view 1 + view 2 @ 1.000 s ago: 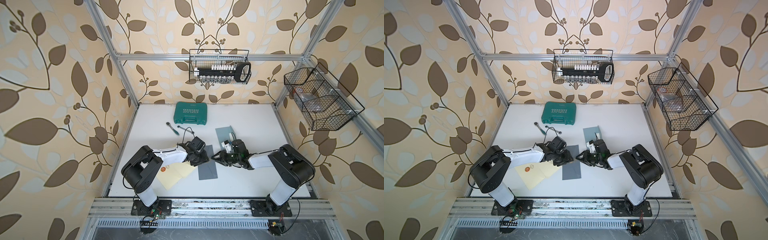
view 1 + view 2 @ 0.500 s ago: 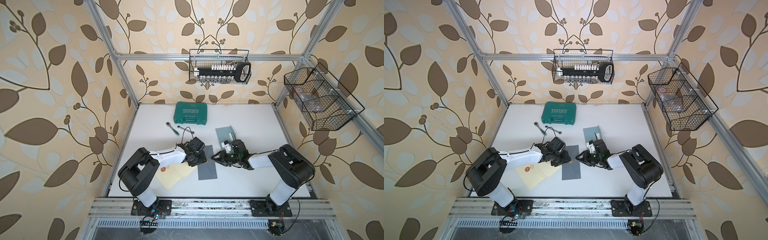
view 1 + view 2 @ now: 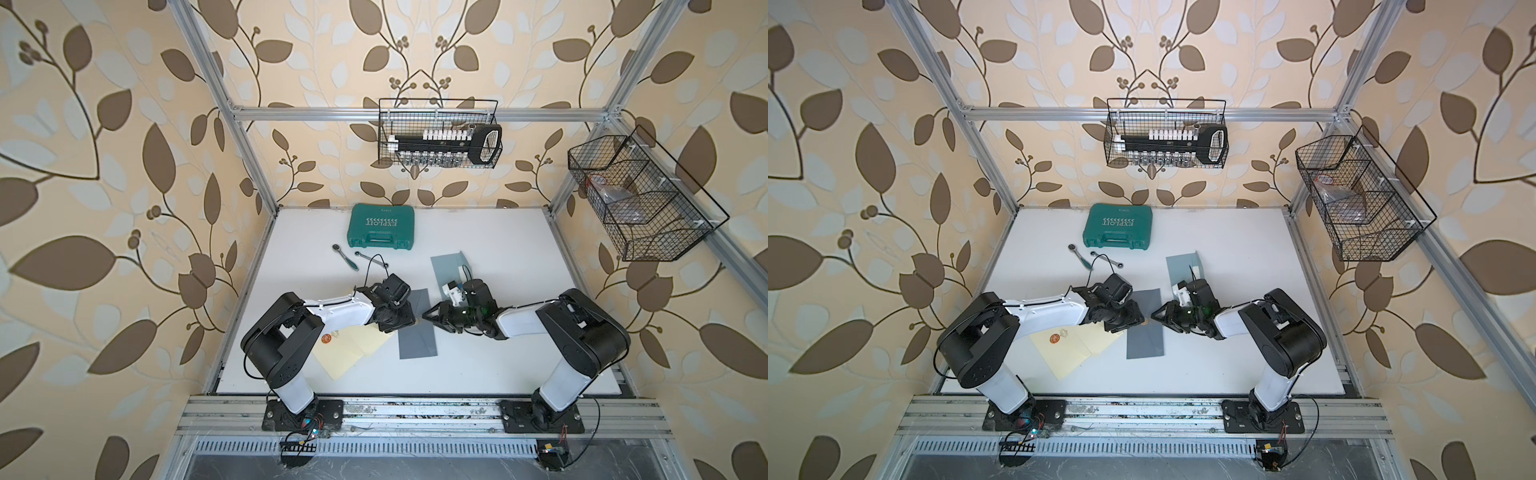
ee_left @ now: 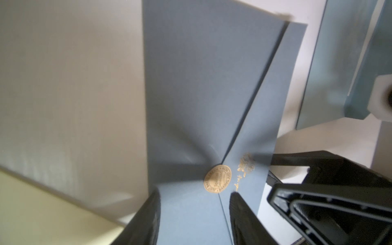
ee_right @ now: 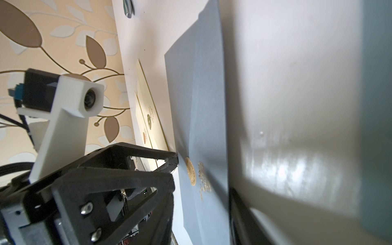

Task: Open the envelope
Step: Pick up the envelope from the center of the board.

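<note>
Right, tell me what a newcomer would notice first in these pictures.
First, the left gripper and right gripper facing each other across a grey envelope in the middle of the table. Close up, the left wrist view shows its gold seal just ahead of the left gripper's open jaws. A green case lies at the table's back.

Fingers of the left gripper apart over a blue-grey envelope, gold seal just beyond their tips.
</note>
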You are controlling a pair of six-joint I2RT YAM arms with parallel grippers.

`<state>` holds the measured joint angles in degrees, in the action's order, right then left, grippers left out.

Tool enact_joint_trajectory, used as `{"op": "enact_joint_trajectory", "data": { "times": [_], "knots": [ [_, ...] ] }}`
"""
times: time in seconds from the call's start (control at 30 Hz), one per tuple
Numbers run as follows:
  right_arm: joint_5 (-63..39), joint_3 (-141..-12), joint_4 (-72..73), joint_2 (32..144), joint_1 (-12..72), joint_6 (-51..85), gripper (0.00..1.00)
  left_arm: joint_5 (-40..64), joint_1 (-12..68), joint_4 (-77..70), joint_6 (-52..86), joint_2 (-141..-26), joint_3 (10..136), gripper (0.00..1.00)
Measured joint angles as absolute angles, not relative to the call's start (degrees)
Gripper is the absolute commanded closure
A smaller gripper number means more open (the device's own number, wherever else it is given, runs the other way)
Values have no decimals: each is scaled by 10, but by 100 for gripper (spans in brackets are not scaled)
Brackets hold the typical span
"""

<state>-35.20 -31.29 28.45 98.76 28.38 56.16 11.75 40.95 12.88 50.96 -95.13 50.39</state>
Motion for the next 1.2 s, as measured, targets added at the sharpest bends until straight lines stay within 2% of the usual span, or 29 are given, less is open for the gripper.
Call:
{"op": "enact_joint_trajectory", "data": {
  "times": [0.4, 0.63, 0.87, 1.2],
  "knots": [
    [-354, -313, 283, 988, 286, 561, 66, 122, 410, 118, 510, -954, 504, 46],
    [-356, -316, 277, 988, 290, 556, 83, 123, 410, 117, 510, -954, 504, 46],
    [-353, -318, 252, 974, 293, 539, 95, 119, 413, 128, 510, -941, 504, 45],
    [-326, -319, 192, 864, 302, 487, 98, 78, 413, 145, 511, -828, 499, 37]
  ]
}}
